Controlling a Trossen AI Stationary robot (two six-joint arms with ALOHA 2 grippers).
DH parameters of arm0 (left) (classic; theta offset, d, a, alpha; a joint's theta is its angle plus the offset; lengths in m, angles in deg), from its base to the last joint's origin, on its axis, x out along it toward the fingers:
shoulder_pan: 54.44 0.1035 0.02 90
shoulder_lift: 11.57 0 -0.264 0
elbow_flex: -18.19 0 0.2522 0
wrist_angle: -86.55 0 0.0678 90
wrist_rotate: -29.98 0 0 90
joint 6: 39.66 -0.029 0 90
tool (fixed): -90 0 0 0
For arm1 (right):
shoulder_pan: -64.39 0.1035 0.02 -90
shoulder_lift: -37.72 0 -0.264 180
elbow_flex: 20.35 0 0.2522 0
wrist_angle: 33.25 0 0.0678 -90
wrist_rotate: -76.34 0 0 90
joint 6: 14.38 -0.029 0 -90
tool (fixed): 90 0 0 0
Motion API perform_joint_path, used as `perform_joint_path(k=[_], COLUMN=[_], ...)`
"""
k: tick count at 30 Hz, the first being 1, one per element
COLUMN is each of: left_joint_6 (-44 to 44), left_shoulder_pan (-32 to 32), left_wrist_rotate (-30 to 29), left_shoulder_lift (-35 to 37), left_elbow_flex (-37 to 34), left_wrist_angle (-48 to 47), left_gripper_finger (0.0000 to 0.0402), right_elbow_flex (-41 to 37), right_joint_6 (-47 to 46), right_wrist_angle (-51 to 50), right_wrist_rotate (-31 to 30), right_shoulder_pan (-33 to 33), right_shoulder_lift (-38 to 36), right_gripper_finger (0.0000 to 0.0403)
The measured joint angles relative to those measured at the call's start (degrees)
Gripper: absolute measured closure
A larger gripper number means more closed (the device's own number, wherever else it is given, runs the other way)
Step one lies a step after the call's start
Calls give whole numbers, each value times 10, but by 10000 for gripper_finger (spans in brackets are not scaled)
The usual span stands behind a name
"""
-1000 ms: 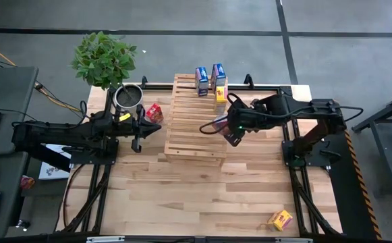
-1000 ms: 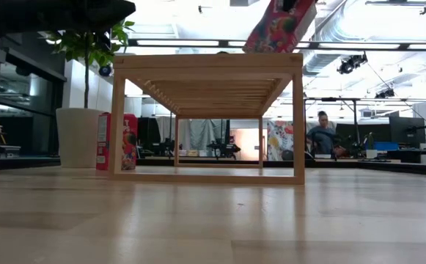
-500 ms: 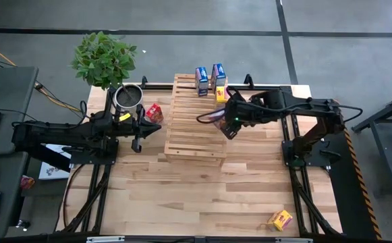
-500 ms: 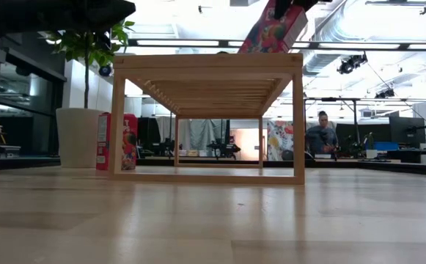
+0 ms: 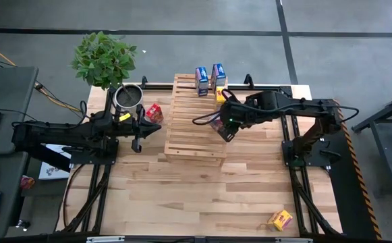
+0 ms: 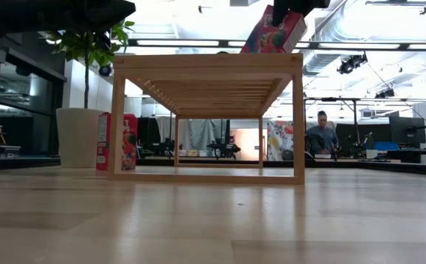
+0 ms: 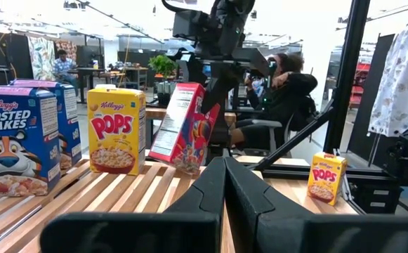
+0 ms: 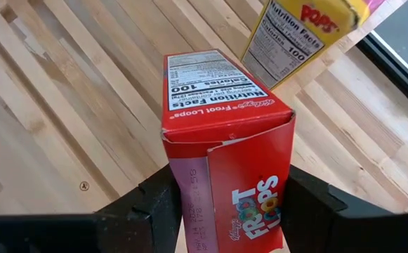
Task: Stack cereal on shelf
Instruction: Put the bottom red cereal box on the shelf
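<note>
Room: grey floor with dark seams surrounds the bench in the high view; the low view looks under the shelf into an office where a seated person shows at right.
Bench: pale planks, a plant in a whitish pot at the upper left.
Shelf: slatted wooden rack at upper centre of the high view; two blue boxes and a yellow box stand at its far end.
Right hand: right hand is over the shelf's right side, clamped on a red cereal box that tilts just above the slats.
Left hand: left hand rests left of the shelf, fingers together.
Other boxes: second red box stands by the shelf's left edge; second yellow box lies at lower right, well apart.
Only in the wrist views: printed fronts; the held box seems clear of the slats, though contact is hard to judge.
</note>
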Motion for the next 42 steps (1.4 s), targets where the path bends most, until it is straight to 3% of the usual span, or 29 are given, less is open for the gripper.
perform_joint_path(k=[14,21,28,42], left_joint_6=[0,1,1,1], left_shoulder_pan=[0,0,0,0], left_wrist_rotate=[0,0,0,0], left_shoulder_lift=[0,0,0,0], left_elbow_flex=[0,0,0,0], left_wrist_angle=[0,0,0,0], left_gripper_finger=[401,401,401,401], right_elbow_flex=[0,0,0,0], right_joint_6=[15,15,15,66], right_wrist_angle=[40,19,-34,31], right_wrist_rotate=[-23,33,34,24], right_shoulder_pan=[0,0,0,0], right_shoulder_lift=[2,-4,-5,-5], right_gripper_finger=[217,217,217,217])
